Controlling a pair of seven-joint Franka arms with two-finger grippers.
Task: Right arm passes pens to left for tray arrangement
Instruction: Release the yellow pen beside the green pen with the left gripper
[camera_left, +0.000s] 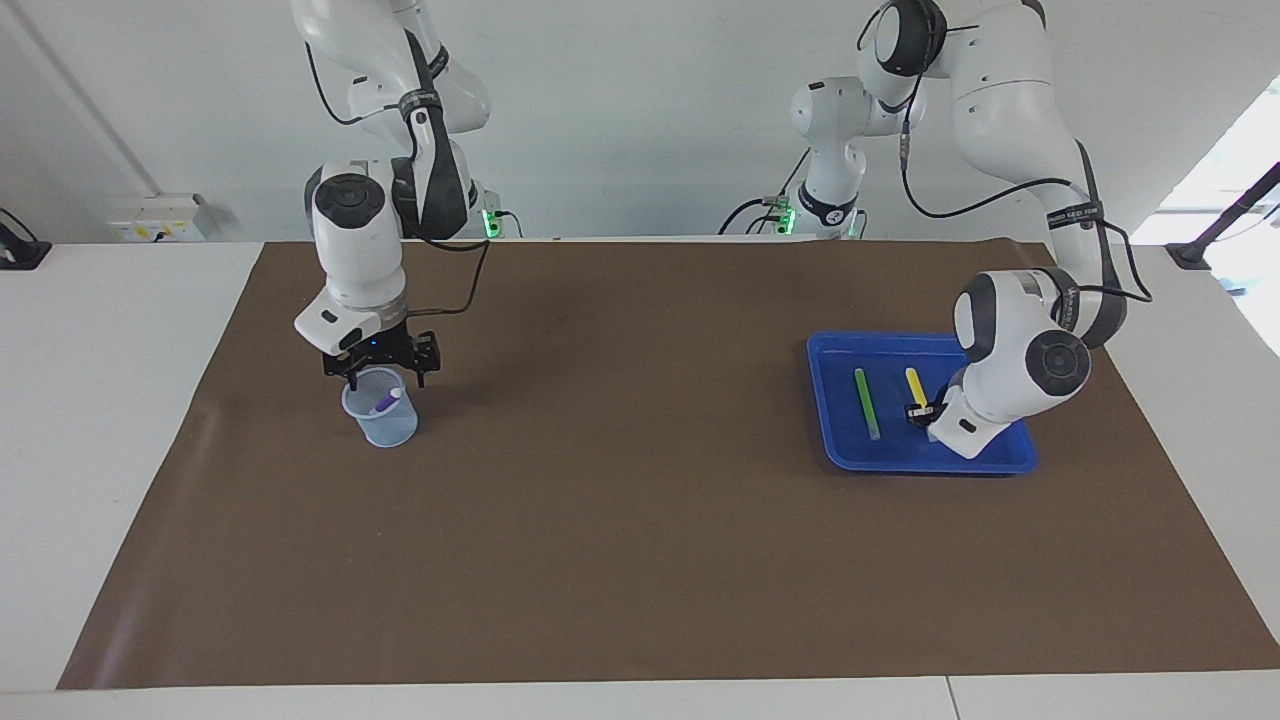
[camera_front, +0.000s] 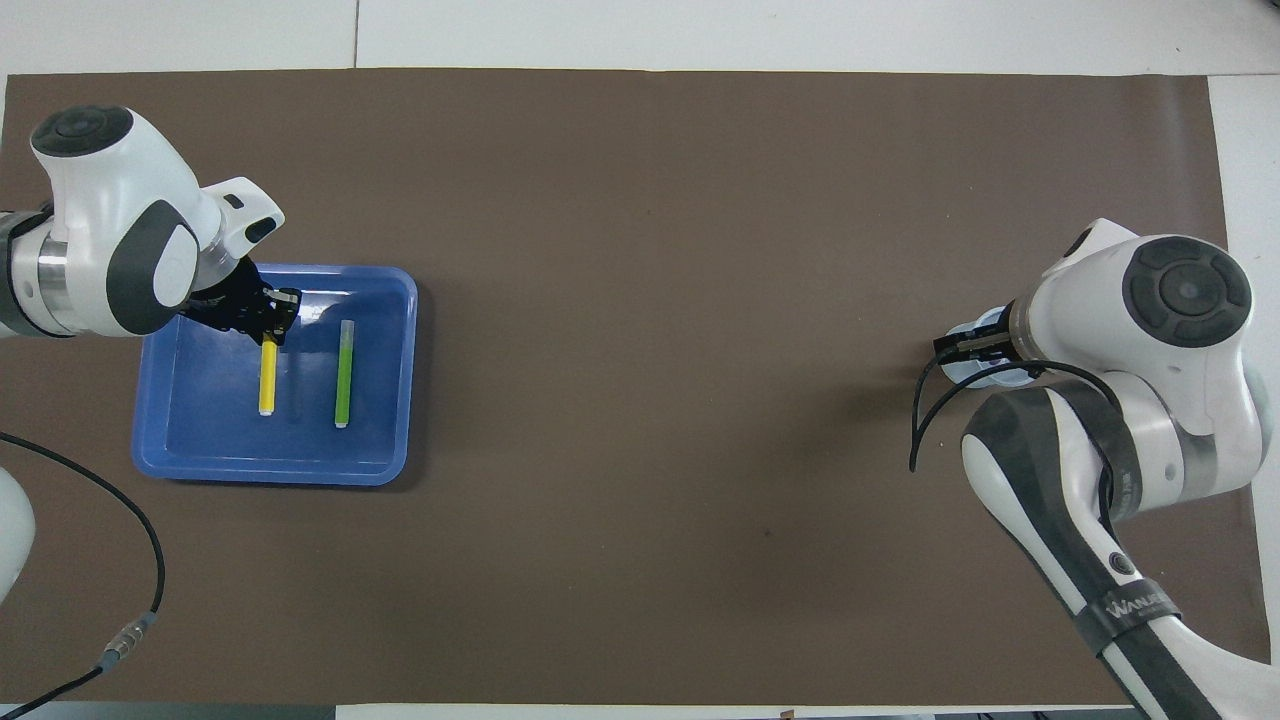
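The blue tray (camera_left: 822, 400) (camera_front: 200, 425) sits toward the left arm's end of the table. In it the green pen (camera_left: 866, 402) (camera_front: 343, 372) lies flat, and the yellow pen (camera_left: 912, 382) (camera_front: 268, 380) lies beside it, parallel. My left gripper (camera_left: 920, 412) (camera_front: 272, 332) is low in the tray, shut on the yellow pen's pale end. The purple pen (camera_left: 388, 400) leans inside a small translucent cup (camera_left: 381, 412) toward the right arm's end. My right gripper (camera_left: 386, 380) hangs open just over the cup's rim, a finger on either side. In the overhead view its wrist hides the purple pen.
A brown mat (camera_left: 640, 520) covers the table between the cup and the tray. A black cable (camera_front: 925, 420) loops from the right arm's wrist beside the cup. White table margins border the mat.
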